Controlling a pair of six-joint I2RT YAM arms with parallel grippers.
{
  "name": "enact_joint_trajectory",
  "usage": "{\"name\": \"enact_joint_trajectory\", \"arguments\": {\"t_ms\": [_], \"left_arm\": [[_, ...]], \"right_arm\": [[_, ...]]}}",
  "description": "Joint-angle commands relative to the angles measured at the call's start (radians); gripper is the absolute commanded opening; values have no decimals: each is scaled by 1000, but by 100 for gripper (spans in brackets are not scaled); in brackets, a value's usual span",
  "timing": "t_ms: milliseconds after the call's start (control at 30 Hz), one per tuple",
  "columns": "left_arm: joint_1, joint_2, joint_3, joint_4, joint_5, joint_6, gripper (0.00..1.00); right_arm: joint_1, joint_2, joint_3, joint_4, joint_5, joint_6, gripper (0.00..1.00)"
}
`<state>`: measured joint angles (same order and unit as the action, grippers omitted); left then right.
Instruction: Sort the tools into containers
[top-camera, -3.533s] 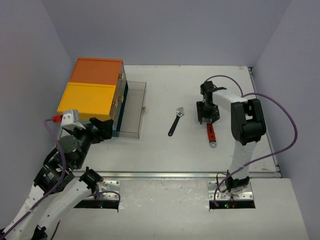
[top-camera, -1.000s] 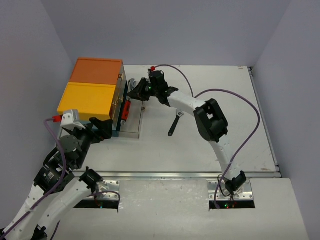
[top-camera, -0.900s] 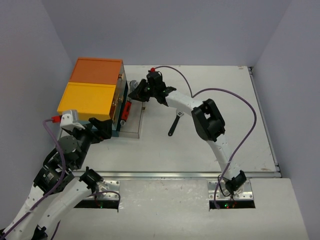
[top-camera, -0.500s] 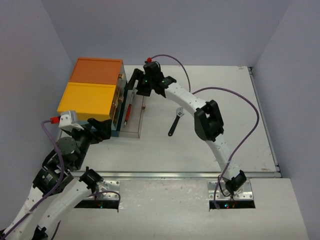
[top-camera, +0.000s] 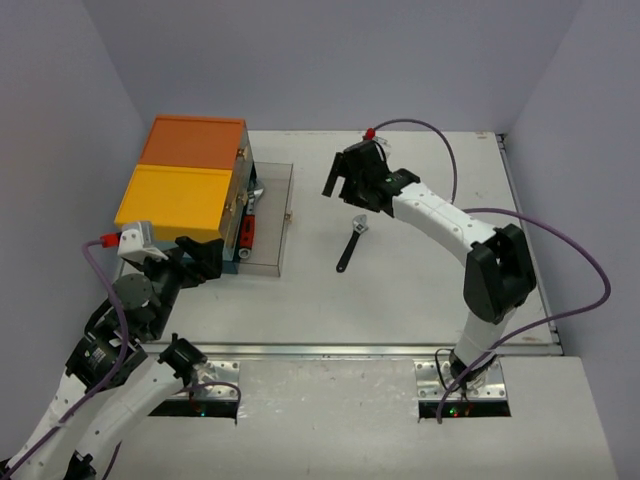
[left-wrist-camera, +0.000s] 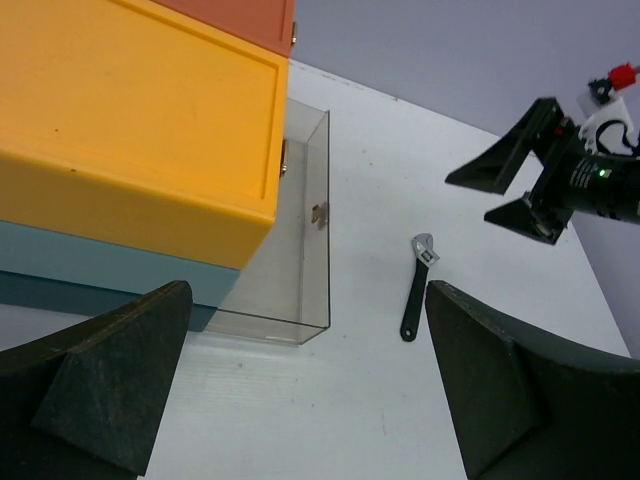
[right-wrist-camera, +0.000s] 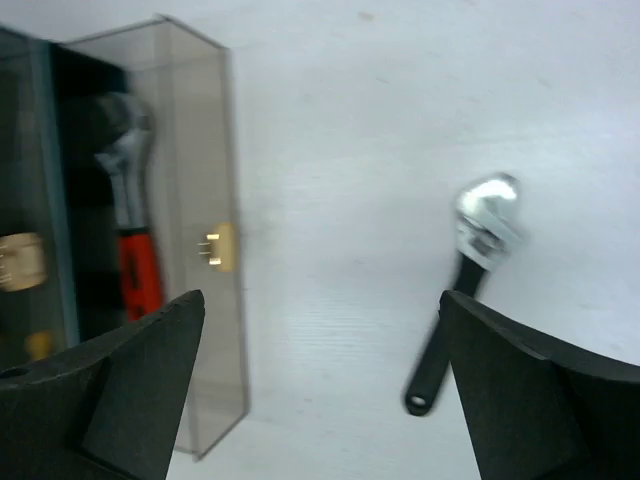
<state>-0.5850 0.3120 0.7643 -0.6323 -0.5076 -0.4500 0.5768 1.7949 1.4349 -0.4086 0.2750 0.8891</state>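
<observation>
Teal containers (top-camera: 188, 190), orange and yellow tops, far-left corner of surface (top-camera: 420, 290), clear drawer (top-camera: 276, 215) out holding red-handled wrench (right-wrist-camera: 139, 274); black wrench (top-camera: 350, 245) near drawer; left pincer (top-camera: 197, 258), right pincer (top-camera: 338, 184) apart

Bright even light; right wrist view motion-blurred.

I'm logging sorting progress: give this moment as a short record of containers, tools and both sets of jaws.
containers: teal box unit, orange and yellow tops, one clear drawer pulled out
red-handled wrench: inside the open drawer
black-handled wrench: on the table, right of the drawer
left jaws: open, empty, by the box unit's near corner
right jaws: open, empty, above the table near the black-handled wrench
</observation>
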Motion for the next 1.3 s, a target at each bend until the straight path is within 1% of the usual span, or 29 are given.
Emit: {"name": "enact_joint_trajectory", "arguments": {"t_ms": [0, 67, 133, 167, 200, 267, 333, 400, 500, 533, 633, 700, 767, 1033, 1067, 1100, 1167, 1267], "left_arm": [[-6, 13, 0, 34, 7, 5, 100], [-6, 10, 0, 34, 6, 5, 100], [-6, 7, -1, 34, 4, 4, 100], [-6, 7, -2, 34, 4, 4, 100], [-7, 6, -2, 35, 4, 4, 100], [-7, 7, -2, 36, 6, 5, 100], [-7, 8, -1, 34, 7, 5, 100], [-7, 6, -1, 34, 7, 5, 100], [-7, 1, -2, 36, 7, 5, 100], [-8, -1, -2, 36, 7, 5, 100], [-9, -5, -1, 36, 8, 5, 100], [-9, -5, -2, 36, 6, 5, 100], [-9, -5, -2, 36, 7, 5, 100], [-10, -8, -2, 34, 6, 5, 100], [-10, -7, -2, 34, 6, 5, 100], [-10, -8, -2, 34, 6, 5, 100], [-10, -8, -2, 34, 4, 5, 100], [-10, -10, 0, 34, 5, 5, 100]], "right_arm": [[6, 54, -49, -75, 160, 95, 98], [5, 118, 15, -178, 187, 132, 95], [5, 174, 77, -255, 221, 159, 88], [5, 191, 88, -265, 232, 167, 86], [4, 205, 91, -265, 243, 180, 83], [-2, 236, 92, -266, 252, 205, 72], [-12, 260, 97, -265, 225, 224, 67], [-29, 287, 102, -260, 181, 223, 64], [-52, 323, 90, -211, 113, 191, 62], [-57, 333, 77, -203, 99, 190, 58], [-60, 349, 59, -189, 81, 188, 52], [-60, 370, 59, -192, 74, 183, 45], [-61, 381, 63, -206, 82, 194, 34], [-60, 394, 60, -269, 98, 236, 32], [-60, 396, 57, -275, 98, 243, 33], [-60, 397, 59, -292, 98, 252, 38], [-60, 406, 72, -330, 108, 278, 43], [-56, 399, 62, -343, 108, 316, 46]]}}
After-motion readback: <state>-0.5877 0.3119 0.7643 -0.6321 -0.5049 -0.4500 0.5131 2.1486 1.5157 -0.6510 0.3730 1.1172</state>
